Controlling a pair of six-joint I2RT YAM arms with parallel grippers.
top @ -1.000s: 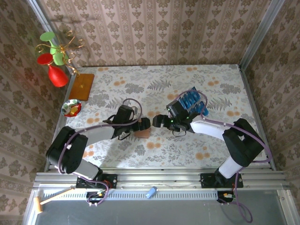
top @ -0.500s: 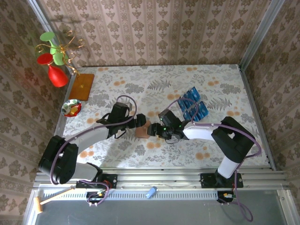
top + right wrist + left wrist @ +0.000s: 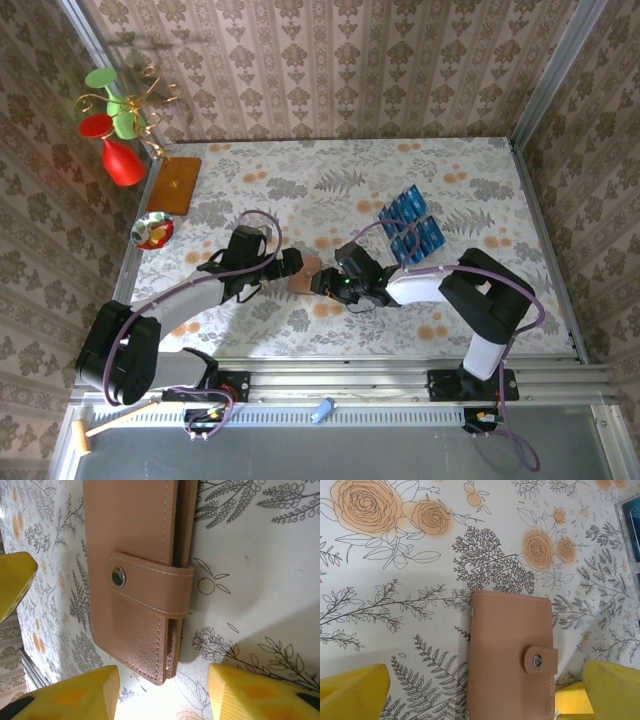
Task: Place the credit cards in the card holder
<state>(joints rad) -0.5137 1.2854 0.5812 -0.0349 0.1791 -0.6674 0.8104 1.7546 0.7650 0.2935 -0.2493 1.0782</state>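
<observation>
Lying closed between left hand (image 3: 290,264) and right hand (image 3: 324,283) — the card holder (image 3: 510,655).

Top external camera: high behind the arm bases (image 3: 468,383), looking steeply down, distant. Wrist cameras look closely down past the left gripper (image 3: 481,692) and right gripper (image 3: 162,692); all three views share the card holder (image 3: 304,273) lying between the two grippers.

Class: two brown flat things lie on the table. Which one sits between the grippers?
The snap-closed card holder; the wooden board lies far off at the left edge.
</observation>
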